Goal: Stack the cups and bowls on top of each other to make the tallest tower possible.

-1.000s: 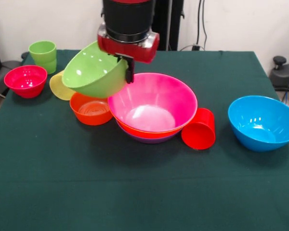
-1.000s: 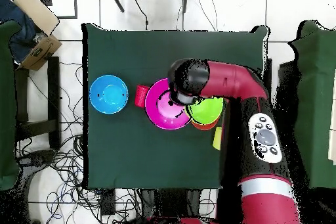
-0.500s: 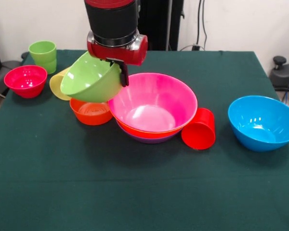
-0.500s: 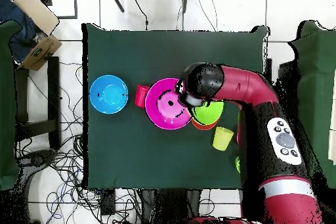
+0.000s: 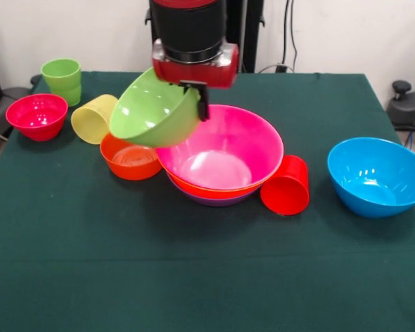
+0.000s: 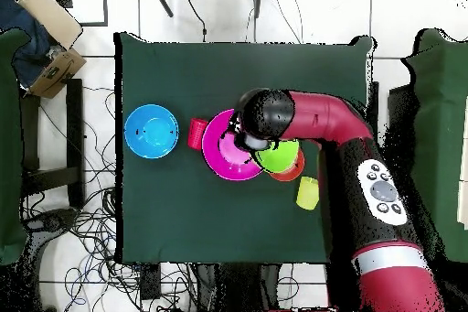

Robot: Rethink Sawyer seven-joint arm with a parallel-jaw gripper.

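My gripper (image 5: 198, 102) is shut on the rim of the lime-green bowl (image 5: 154, 116), which hangs tilted over the left rim of the tower. The tower is a pink bowl (image 5: 221, 149) nested in an orange bowl (image 5: 214, 189) and a purple bowl (image 5: 218, 201). From overhead the lime-green bowl (image 6: 280, 156) shows beside the pink bowl (image 6: 227, 151), partly under my arm. A small red-orange bowl (image 5: 130, 159) sits just left of the tower. A yellow cup (image 5: 92, 119) and a red cup (image 5: 286, 185) lie on their sides. The green cup (image 5: 61, 79) stands upright.
A blue bowl (image 5: 377, 176) stands apart at the right, and a small magenta bowl (image 5: 36, 115) near the left edge. Overhead, the blue bowl (image 6: 152, 131), red cup (image 6: 196, 133) and yellow cup (image 6: 308, 193) show on the green cloth (image 6: 228, 70).
The gripper with the lime-green bowl swung left in the front view, then back right. The bowl now overlaps the pink bowl's left rim. The yellow cup shows fully again.
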